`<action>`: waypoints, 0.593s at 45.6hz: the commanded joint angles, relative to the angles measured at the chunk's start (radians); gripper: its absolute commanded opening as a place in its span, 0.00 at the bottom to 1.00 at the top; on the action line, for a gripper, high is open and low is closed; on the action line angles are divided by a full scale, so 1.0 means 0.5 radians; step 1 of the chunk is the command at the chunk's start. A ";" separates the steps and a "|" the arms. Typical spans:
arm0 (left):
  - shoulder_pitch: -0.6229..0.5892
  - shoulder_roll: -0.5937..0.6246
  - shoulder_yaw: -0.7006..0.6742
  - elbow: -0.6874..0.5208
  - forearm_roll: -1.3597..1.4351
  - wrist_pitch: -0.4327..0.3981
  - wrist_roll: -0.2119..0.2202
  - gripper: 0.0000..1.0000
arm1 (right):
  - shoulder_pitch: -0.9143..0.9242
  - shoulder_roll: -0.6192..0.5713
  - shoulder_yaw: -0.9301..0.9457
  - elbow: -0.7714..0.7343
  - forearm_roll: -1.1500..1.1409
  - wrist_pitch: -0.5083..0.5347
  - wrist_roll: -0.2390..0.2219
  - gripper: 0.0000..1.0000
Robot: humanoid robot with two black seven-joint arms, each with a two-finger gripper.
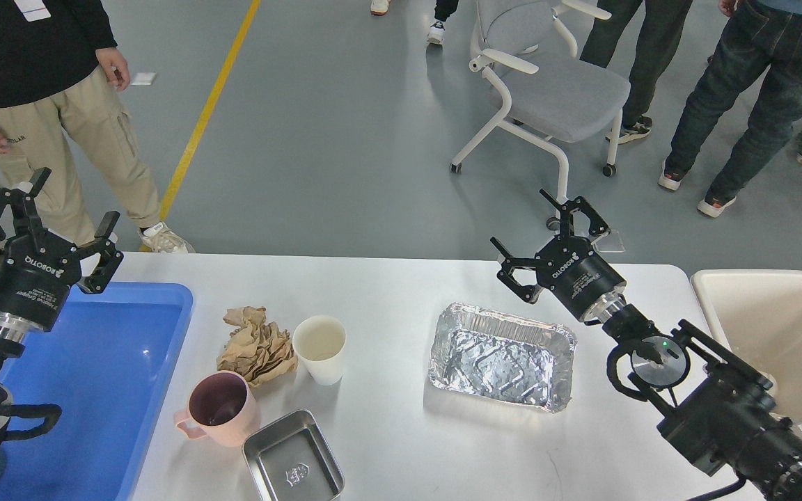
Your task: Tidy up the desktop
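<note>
Left gripper: fingers spread wide, nothing between them; raised over the far end of the blue tray, clear of it.
Right gripper: fingers splayed apart, empty; hovers above the far edge of the desktop, just beyond the foil tray, not touching it.
Nearest to right gripper: foil tray, empty, crinkled, sitting flat right of centre.
Nearest to left gripper: blue tray at the left end of the desktop, a teal-grey item in its near left corner, partly hidden by the arm.
Middle cluster: crumpled brown paper touching or just beside the white paper cup; pink mug in front of the paper, upright, dark inside; steel tin at the near edge, just beside the mug.
Right edge: cream bin, something pale and crumpled in it beside the right arm.
Desktop position: fills the lower frame, white, running from the blue tray to the bin.
Progress, my reading: under way. Five loose items on the desktop, something already in both containers, both grippers free. Those five are left to sort.
Likely split, a guess: paper, cup and foil to the bin; mug and tin to the tray.
Writing: "ROBOTIQ" on both gripper bodies; smaller line beneath, too fine to read. Stamped mark in the tin, illegible.
Background: people standing, grey chair, yellow floor line.
</note>
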State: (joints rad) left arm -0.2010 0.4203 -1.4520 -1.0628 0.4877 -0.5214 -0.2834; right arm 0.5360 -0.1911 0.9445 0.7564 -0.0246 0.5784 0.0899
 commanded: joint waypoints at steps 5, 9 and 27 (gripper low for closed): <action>0.000 0.003 0.002 -0.001 0.000 -0.007 0.002 0.97 | 0.011 -0.004 -0.036 0.000 0.000 -0.031 -0.002 1.00; 0.000 0.003 0.002 -0.001 0.000 -0.007 0.002 0.97 | 0.014 -0.004 -0.039 0.000 0.000 -0.043 -0.005 1.00; 0.006 0.074 0.045 -0.034 0.003 0.024 0.281 0.97 | 0.014 -0.007 -0.042 0.003 0.000 -0.043 -0.002 1.00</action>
State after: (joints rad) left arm -0.1993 0.4336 -1.4399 -1.0665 0.4892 -0.5158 -0.1686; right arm 0.5431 -0.2007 0.9249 0.7578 -0.0245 0.5559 0.0887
